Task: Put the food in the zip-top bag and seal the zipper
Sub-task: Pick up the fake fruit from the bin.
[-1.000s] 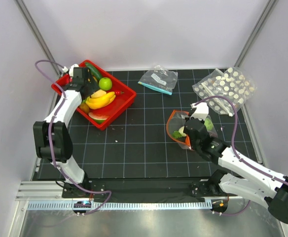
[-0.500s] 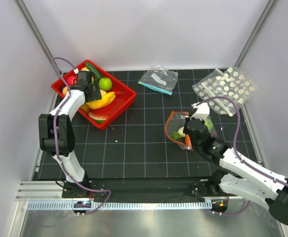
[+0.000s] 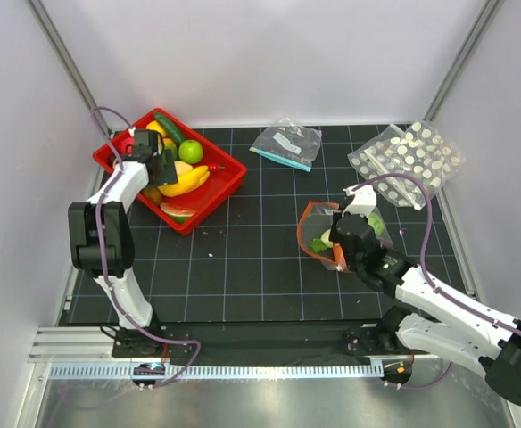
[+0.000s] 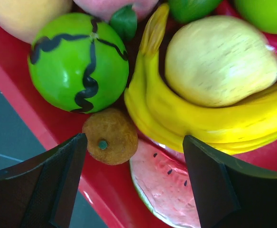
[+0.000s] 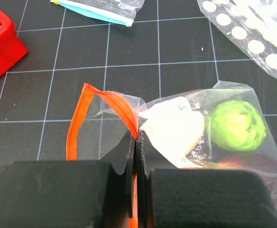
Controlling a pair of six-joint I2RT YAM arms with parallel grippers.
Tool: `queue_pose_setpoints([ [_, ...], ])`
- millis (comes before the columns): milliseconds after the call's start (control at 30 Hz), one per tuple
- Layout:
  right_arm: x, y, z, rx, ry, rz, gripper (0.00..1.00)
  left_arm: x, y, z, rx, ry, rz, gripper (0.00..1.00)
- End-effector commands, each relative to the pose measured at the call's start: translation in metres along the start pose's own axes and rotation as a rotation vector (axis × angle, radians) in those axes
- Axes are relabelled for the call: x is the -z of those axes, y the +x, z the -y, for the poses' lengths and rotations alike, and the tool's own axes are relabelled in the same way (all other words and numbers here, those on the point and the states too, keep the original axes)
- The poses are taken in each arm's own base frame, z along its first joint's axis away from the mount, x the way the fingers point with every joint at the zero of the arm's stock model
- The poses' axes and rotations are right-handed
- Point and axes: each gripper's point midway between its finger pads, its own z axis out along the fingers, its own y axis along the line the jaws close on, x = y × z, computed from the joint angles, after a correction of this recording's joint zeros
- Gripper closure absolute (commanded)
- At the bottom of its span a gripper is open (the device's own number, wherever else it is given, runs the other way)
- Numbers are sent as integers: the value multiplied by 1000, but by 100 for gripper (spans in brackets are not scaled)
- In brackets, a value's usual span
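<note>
At far left of the black gridded tabletop (image 3: 243, 267), found a red plastic tray (image 3: 212, 198) heaped with glossy toy food. Recorded the left fingers (image 3: 157, 164) low over that heap, spread wide, gripping nothing. Seen between their tips in the left wrist view: a small brown round piece (image 4: 111, 137), just beside a green ball with black wavy stripes (image 4: 77, 61) and a yellow banana bunch (image 4: 176, 114). Noted a pale pear-shaped piece (image 4: 219, 59) against the bananas and a watermelon slice (image 4: 164, 190) beside them.

Right of centre, found the crinkly clear plastic zip-top bag (image 5: 110, 133), mouth gaping toward the left. Recorded the right fingers (image 5: 139, 156) pressed fully together on the thin orange-red zipper (image 5: 75, 128) at the mouth's near edge. Confirmed inside the bag: a green cabbage-like piece (image 5: 235, 126) beside a white radish-like piece (image 5: 174, 128); also a darker reddish item, not identifiable. Noted at the far side a clear bag with teal strip (image 3: 285, 144) and, far right, a white-dotted bag (image 3: 408, 156), both well apart from the fingers.
</note>
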Motion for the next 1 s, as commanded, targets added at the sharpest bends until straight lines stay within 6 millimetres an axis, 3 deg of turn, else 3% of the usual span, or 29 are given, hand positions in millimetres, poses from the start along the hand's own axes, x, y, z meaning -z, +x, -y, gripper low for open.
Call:
queue_pose_setpoints([
  [0, -1, -11, -5, -50, -11, 40, 98, -16, 13, 7, -6, 35, -56, 16],
  [167, -2, -8, -5, -44, -6, 35, 98, -24, 20, -3, 45, 68, -97, 28],
  [233, -3, -8, -4, -42, -2, 35, 98, -23, 22, 3, 56, 107, -110, 32],
  [567, -2, -10, -3, -43, 4, 41, 98, -16, 36, 12, 110, 152, -146, 30],
  [700, -1, -11, -3, -45, 0, 42, 98, -2, 30, 17, 96, 172, -99, 24],
  [733, -1, -11, -3, -45, -1, 42, 98, 4, 27, 22, 82, 184, -82, 9],
  [800, -1, -11, -3, -45, -1, 42, 98, 8, 27, 24, 62, 183, -74, 1],
  [967, 0, -11, -2, -48, -2, 43, 98, 9, 30, 16, 65, 143, -81, 0],
])
